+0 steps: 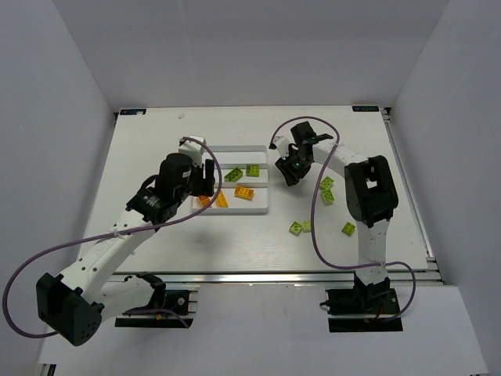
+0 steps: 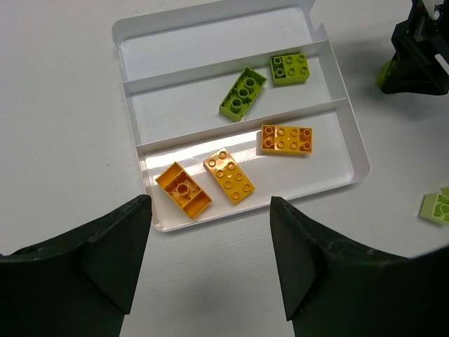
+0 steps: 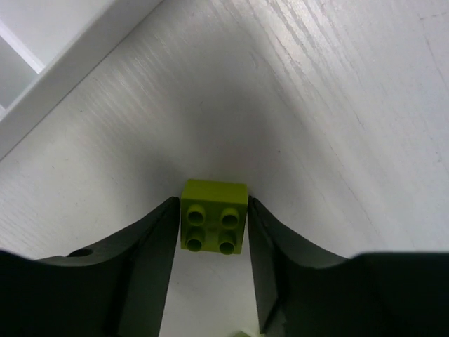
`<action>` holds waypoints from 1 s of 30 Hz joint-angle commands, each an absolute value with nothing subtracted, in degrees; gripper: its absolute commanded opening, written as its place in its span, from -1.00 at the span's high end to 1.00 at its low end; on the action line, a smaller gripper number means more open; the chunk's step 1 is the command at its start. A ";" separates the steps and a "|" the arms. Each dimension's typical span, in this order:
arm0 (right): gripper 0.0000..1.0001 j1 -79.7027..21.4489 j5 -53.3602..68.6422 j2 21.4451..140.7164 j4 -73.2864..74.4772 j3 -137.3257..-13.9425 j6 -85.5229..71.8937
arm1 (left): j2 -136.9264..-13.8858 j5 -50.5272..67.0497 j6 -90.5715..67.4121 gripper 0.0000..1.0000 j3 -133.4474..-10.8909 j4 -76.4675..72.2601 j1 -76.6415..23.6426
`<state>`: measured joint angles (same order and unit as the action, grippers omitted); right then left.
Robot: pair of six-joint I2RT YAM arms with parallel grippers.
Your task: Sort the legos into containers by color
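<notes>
Not yet pinched in the right gripper (image 3: 212, 205), jaws still closing to its width: a small lime-green square studded plastic brick (image 3: 214, 225), seemingly on the table, just beside the right end wall of the flat white three-compartment plastic tray (image 1: 266, 192). Middle compartment (image 2: 175, 105), already holding two lime-green bricks (image 2: 242, 93), directly leftward, long axis pointing at that gripper. Low rim to cross, probably; open room beyond. Left gripper (image 2: 210, 203) wide open, empty, over the orange bricks (image 2: 228, 175).
</notes>
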<state>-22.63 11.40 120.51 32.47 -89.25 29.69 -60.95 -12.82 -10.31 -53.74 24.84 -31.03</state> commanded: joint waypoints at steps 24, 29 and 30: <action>1.00 -33.39 18.89 116.79 40.34 -108.00 25.76 | -57.92 -14.15 -10.11 -0.51 -52.12 22.41 -30.94; 0.62 -34.89 18.72 126.73 43.85 -120.73 23.12 | -57.22 -14.68 -9.93 -0.51 -51.50 21.71 -30.94; 0.54 -34.89 18.55 127.70 44.03 -121.63 22.59 | -57.30 -14.76 -9.84 -0.51 -51.42 21.62 -30.94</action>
